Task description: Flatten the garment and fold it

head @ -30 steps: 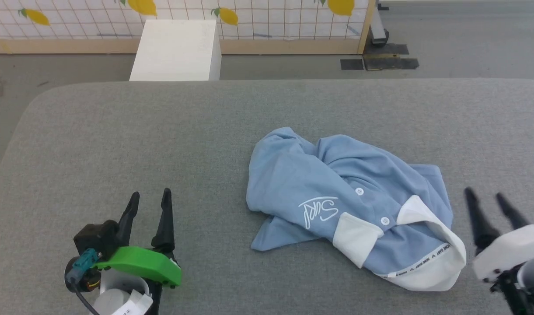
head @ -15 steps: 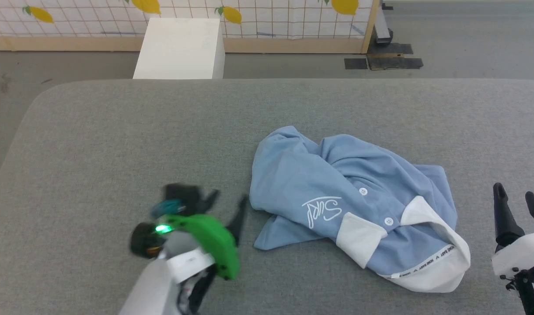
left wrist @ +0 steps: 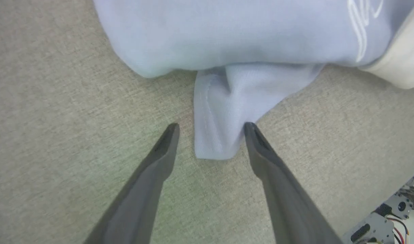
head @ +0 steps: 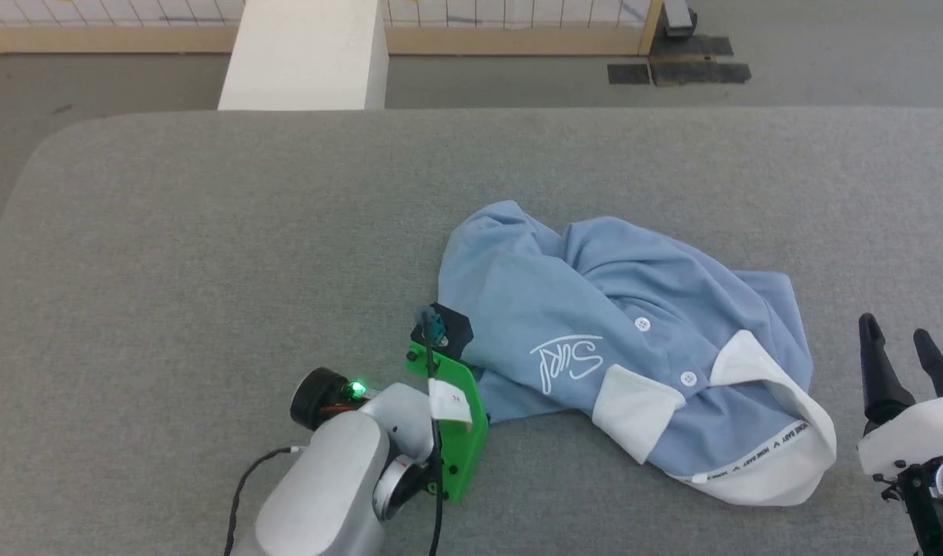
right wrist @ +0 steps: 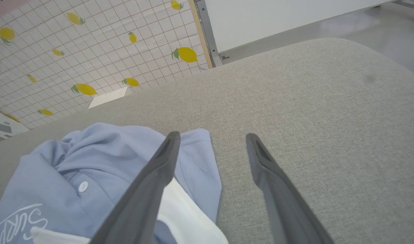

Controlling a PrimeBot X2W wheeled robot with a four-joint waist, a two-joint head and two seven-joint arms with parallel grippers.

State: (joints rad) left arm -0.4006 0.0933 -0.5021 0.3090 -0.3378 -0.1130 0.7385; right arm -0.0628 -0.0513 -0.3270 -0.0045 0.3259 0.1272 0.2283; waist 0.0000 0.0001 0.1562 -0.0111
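Now you have the light blue polo shirt (head: 517,286) lying crumpled right of centre on the grey fabric-covered worktop (head: 208,232), with its white collar (head: 749,471) at the near right. Your left hand (left wrist: 210,127) is at the shirt's near left edge. Its fingers are spread, and a hemmed blue corner (left wrist: 213,142) lies between them, not pinched. Your right hand (head: 900,347) is just right of the collar, fingers spread and holding nothing.

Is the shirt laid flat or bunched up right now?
Bunched up. The garment lies crumpled, folds overlapping, collar twisted; one hemmed corner pokes between the open left gripper's fingers.
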